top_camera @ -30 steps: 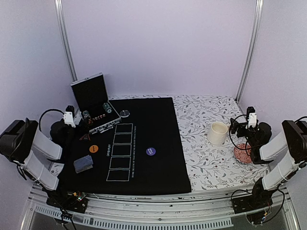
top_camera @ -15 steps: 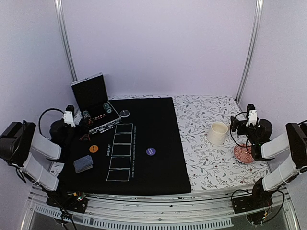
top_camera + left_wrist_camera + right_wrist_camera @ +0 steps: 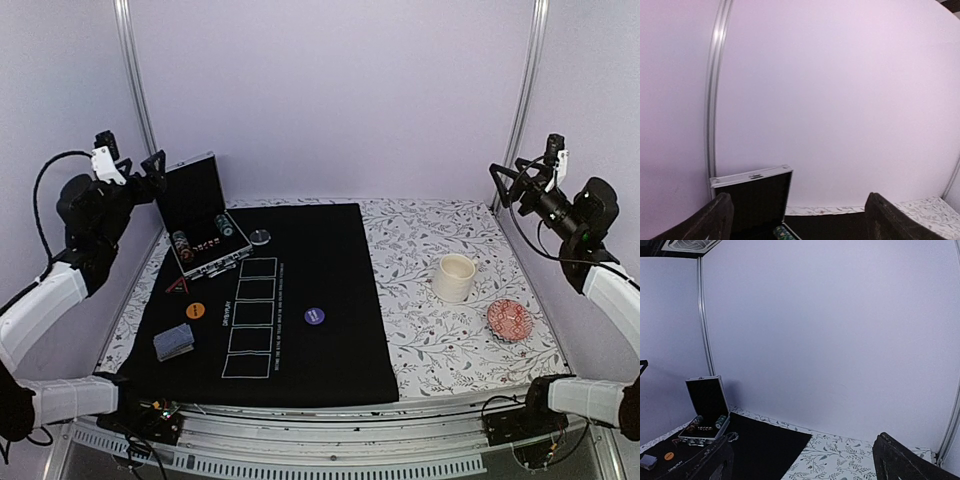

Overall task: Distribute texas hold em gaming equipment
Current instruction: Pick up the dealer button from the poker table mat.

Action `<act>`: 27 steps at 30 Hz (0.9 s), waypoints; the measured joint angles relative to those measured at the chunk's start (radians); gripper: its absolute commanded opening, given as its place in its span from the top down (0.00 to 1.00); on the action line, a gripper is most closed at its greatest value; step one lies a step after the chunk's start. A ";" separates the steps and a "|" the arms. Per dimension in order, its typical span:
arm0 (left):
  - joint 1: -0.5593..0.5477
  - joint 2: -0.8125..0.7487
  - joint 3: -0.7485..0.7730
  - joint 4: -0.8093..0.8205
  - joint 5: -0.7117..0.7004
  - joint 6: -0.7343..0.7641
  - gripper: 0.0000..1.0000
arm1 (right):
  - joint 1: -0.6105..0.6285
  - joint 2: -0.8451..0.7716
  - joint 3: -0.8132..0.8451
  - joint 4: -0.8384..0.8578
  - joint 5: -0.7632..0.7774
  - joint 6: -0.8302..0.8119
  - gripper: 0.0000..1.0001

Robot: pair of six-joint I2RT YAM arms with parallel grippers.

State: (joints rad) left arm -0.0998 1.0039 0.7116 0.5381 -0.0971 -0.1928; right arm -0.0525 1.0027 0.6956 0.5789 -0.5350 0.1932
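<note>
The card deck (image 3: 173,342) lies face down at the mat's front left. An orange disc (image 3: 196,310), a purple-blue disc (image 3: 314,316), a clear disc (image 3: 260,237) and the red triangle marker (image 3: 177,287) rest on the black mat (image 3: 320,260). Striped poker chips (image 3: 228,226) sit in the open metal case (image 3: 205,225). My left gripper (image 3: 150,168) hangs high above the case, open and empty; its wrist view shows the case lid (image 3: 757,197) between the fingers (image 3: 716,220). My right gripper (image 3: 504,185) is raised at the far right, open and empty.
A cream cup (image 3: 453,277) and a small reddish dish (image 3: 509,320) stand on the floral cloth right of the mat. Five white card outlines (image 3: 250,318) run down the mat. Metal frame posts (image 3: 137,90) rise at both back corners.
Both arms have swung up from low beside the table to high above it. The left jaws have narrowed very slightly. Nothing on the table has moved.
</note>
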 measured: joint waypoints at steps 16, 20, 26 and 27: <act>-0.463 0.103 0.313 -0.862 0.244 -0.024 0.13 | 0.620 0.061 0.261 -0.725 0.172 -0.072 0.01; -0.525 0.164 0.300 -0.978 0.251 -0.046 0.14 | 0.734 0.137 0.275 -0.841 0.299 -0.058 0.01; -0.571 0.204 0.284 -1.061 0.245 -0.085 0.14 | 0.869 0.230 0.331 -0.986 0.468 0.008 0.01; -0.573 0.206 0.278 -1.061 0.243 -0.091 0.14 | 0.894 0.247 0.344 -1.002 0.489 0.021 0.01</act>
State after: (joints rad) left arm -0.6731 1.2098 0.9901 -0.5224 0.1459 -0.2836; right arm 0.8413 1.2495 1.0397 -0.4232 -0.0463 0.2146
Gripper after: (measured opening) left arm 0.864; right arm 0.988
